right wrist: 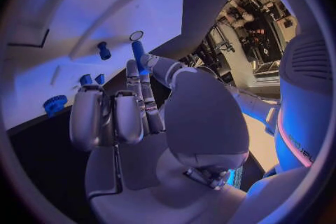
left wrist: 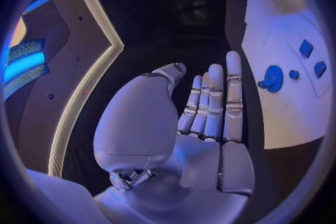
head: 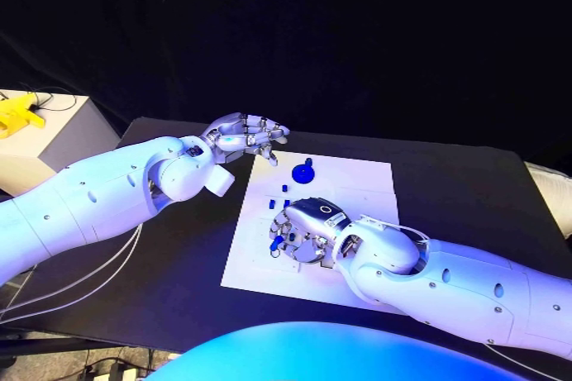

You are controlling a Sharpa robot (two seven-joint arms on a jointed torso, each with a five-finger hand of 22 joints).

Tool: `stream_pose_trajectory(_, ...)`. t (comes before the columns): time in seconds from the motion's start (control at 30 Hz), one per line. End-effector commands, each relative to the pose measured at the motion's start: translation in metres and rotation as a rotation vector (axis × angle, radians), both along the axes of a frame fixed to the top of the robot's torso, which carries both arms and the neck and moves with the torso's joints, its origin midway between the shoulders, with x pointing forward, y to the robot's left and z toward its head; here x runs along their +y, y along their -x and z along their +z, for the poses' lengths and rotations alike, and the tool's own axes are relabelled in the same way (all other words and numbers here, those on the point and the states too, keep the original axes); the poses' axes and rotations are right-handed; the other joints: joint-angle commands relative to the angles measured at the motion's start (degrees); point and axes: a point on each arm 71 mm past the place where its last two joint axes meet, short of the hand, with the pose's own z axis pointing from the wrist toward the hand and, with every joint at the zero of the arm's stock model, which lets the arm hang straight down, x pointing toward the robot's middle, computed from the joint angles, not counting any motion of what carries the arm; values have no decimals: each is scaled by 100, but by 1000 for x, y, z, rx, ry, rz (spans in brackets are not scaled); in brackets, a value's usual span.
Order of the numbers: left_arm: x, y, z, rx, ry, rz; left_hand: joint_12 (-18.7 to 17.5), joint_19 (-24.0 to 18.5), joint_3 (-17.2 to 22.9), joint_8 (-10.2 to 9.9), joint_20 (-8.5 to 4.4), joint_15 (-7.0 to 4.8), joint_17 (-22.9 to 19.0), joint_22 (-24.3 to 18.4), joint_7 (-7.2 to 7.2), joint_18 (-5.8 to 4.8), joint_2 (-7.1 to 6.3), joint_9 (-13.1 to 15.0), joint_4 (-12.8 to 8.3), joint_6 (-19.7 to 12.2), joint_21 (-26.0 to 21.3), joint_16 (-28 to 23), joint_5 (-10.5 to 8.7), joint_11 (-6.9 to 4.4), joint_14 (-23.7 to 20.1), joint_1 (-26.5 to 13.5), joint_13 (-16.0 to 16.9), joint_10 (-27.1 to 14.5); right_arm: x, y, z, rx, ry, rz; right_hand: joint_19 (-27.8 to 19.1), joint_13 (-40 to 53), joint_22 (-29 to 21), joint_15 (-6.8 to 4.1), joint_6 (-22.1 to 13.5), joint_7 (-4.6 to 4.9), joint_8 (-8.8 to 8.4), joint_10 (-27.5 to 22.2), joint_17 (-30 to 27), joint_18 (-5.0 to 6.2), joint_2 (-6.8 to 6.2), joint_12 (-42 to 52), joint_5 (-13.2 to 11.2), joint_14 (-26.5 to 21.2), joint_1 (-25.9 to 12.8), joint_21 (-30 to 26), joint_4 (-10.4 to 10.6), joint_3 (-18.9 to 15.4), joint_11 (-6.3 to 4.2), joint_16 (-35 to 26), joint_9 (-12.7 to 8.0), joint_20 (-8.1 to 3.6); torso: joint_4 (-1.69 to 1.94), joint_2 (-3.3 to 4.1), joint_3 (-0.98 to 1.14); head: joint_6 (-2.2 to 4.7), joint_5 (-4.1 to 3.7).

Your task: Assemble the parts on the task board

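Pinching slim blue peg (right wrist: 138, 54), right hand (head: 304, 232)

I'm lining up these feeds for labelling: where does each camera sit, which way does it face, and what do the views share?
Head view: on the robot's head, looking down at the task board; both arms enter, left hand beside the board, right hand over it.
Left wrist view: behind the left hand, facing the board's edge and the blue gear-like part.
Right wrist view: behind the right hand, which pinches a blue peg.
Shared: all show the board and gear-like part.
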Motion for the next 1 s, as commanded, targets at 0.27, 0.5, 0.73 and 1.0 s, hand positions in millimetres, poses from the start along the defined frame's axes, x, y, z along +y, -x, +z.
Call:
stream_pose_trajectory(0.27,-3,1,1,-2,16,-18,2,25,-43,40,-2,28,10,-12,146,76,17,-11,15,-35,-24,-16,-4,-14,-25,24,-6,-40,2,3,-3,-29,41,25,20,1,10,-43,23,5,94,127,-1,-79,173,10,18,78,115,-7,-15,13,-93,-17,295,-11,-7,-5,-6,0,2)
stream_pose_trajectory(0.5,-3,0,1,-2,16,-18,2,25,-43,40,-2,28,10,-12,146,76,17,-11,15,-35,-24,-16,-4,-14,-25,24,-6,-40,1,3,-5,-25,49,25,20,1,10,-43,23,5,94,127,-1,-79,173,10,18,78,115,-7,-15,13,-93,-17,295,-11,-8,-4,1,0,13)
stream_pose_trajectory(0.73,-3,0,1,-1,16,-18,2,25,-43,40,-2,28,10,-12,146,76,17,-11,15,-35,-24,-16,-4,-14,-25,24,-6,-40,-1,3,-7,-20,61,25,22,6,22,-43,21,5,101,133,9,-82,172,5,25,80,111,2,-24,20,-94,-12,305,-11,-7,-3,4,0,9)
stream_pose_trajectory(1.0,-3,0,1,-1,16,-19,2,25,-43,40,-2,28,10,-12,146,76,17,-11,15,-35,-24,-16,-4,-14,-25,24,-6,-40,0,5,-9,-11,66,33,23,9,26,-43,20,5,105,138,7,-82,172,1,31,80,108,6,-30,25,-94,-12,311,-11,-6,-3,5,0,11)
